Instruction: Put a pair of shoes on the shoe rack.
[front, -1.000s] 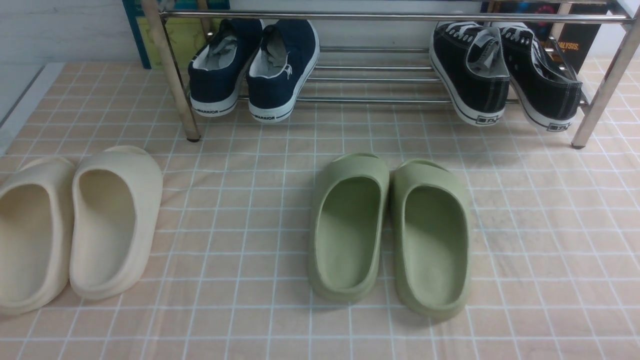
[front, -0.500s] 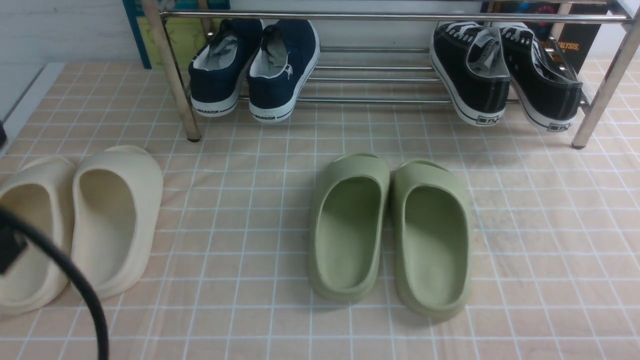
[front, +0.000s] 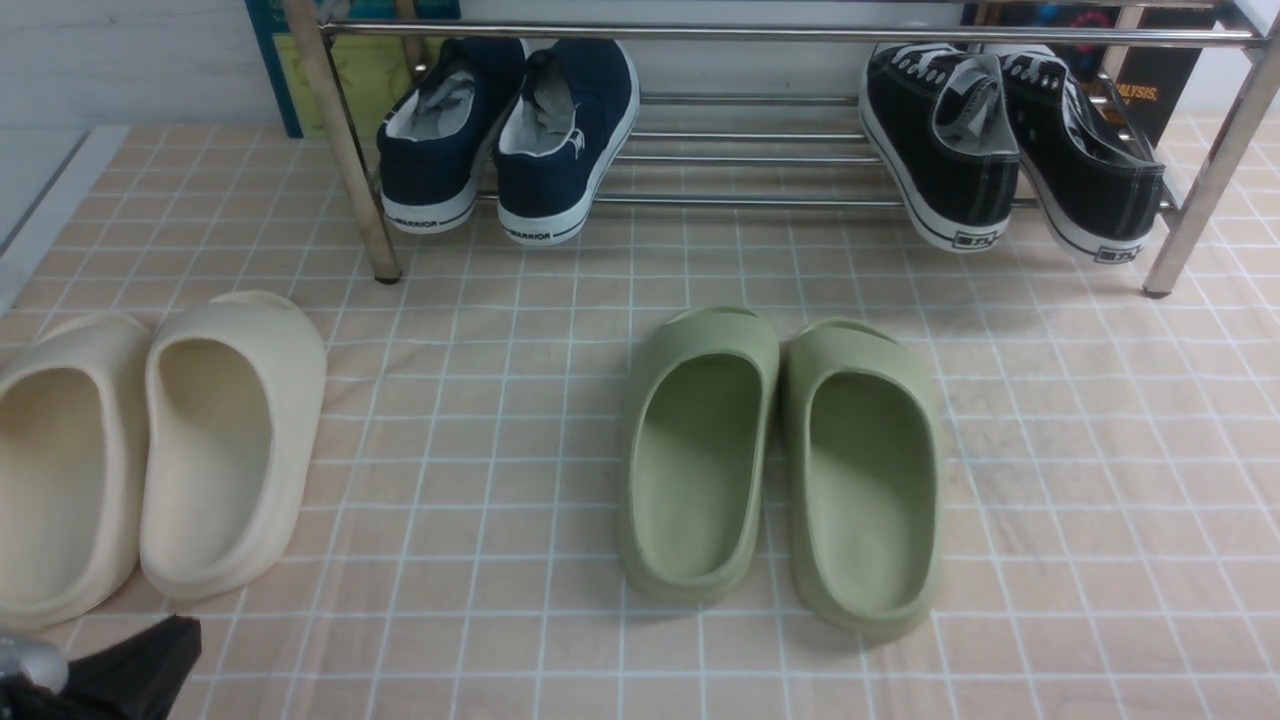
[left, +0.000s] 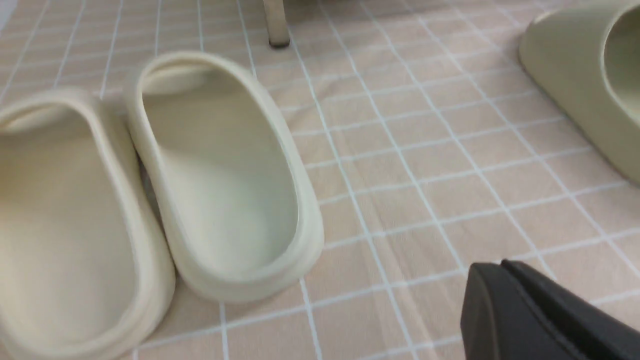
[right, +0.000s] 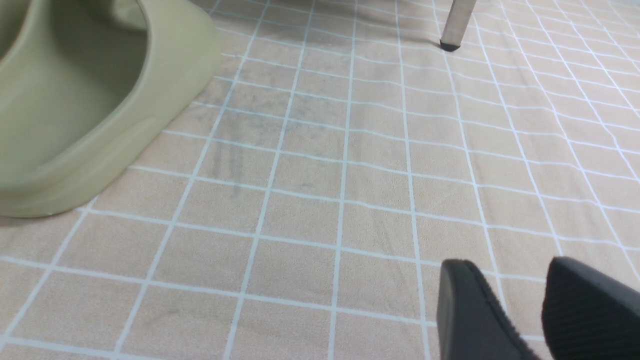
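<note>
The two navy-blue slip-on shoes (front: 440, 140) (front: 565, 140) stand side by side, heels toward me, at the left end of the chrome shoe rack (front: 760, 200). They show only in the front view. My left gripper (left: 492, 266) is shut and empty, low over the tiled floor next to the cream slides. A black part of my left arm (front: 130, 665) shows at the bottom-left corner of the front view. My right gripper (right: 505, 270) is open and empty over bare floor, beside a green slide. Both grippers are far from the navy shoes.
A pair of black lace-up sneakers (front: 940, 140) sits at the rack's right end. Cream slides (front: 230, 440) lie on the floor at left, green slides (front: 700, 450) in the middle. Rack legs (front: 345, 150) (front: 1200, 190) stand at both sides. Rack bars between the two pairs are bare.
The left arm's black cable crossed the cream slides half a second ago. It has dropped back, and only a black part shows in the bottom-left corner. The shoes have not moved.
</note>
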